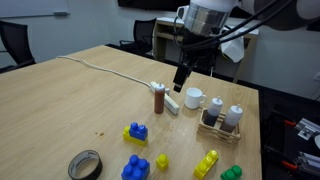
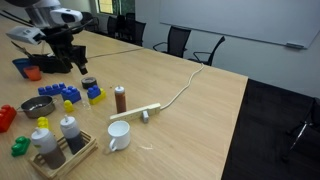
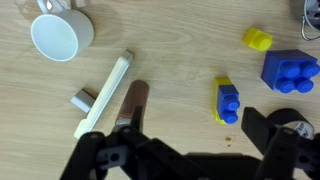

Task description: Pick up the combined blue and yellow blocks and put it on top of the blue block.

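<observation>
Observed the gripper (image 1: 181, 80) above the wooden table (image 1: 60, 110), jaws spread wide, holding nothing (touching no item). Located the combined blue and yellow blocks (image 3: 227, 101) on the tabletop between a brown cylinder (image 3: 133, 100) and the blue block (image 3: 290, 71), apart from both. Noted glossy studded plastic: narrow blue brick seated on a flat yellow one. Noted the blue block as wider, all blue.

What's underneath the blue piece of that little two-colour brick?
A flat yellow brick, its edge peeking out beneath the blue piece in an exterior view. How the two join is covered.
</observation>
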`<state>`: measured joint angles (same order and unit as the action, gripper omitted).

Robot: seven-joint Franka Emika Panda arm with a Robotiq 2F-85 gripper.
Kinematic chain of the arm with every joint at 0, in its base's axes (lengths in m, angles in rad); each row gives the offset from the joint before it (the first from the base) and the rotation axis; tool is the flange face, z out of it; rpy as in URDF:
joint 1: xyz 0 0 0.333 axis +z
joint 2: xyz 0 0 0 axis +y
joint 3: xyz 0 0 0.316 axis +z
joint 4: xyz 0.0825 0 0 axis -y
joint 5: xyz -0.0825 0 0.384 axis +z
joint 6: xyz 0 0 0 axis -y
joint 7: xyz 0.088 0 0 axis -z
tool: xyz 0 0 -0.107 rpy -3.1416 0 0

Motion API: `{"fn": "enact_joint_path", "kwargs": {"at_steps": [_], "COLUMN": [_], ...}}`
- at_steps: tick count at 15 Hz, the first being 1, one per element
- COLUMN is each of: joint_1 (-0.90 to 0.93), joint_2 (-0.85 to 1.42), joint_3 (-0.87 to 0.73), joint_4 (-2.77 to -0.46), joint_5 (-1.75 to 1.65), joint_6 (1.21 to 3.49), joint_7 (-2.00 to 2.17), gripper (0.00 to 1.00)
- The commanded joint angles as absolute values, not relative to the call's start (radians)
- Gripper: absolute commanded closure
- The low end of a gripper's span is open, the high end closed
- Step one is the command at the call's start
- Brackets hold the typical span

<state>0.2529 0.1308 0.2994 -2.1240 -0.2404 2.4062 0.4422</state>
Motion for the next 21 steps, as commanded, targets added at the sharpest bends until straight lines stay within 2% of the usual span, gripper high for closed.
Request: {"fn": "enact_joint_path", "kwargs": {"at_steps": [1,10,16,21], "joint_1": [0.28,0.361,0.393,0.421], "joint_2": [0.141,0.39,0.59,0.699], "joint_3": [0.277,0.278,0.234,0.207], "joint_4": [-2.118,-1.911,-1.747,-1.663], "joint_5": [-0.217,-0.182,-0.168,-0.157], "joint_6": [2.422,2.465,2.588,2.584], "joint_7": [0.417,0.338,0.259,0.226], "gripper": [0.0,0.0,0.0,0.0]}}
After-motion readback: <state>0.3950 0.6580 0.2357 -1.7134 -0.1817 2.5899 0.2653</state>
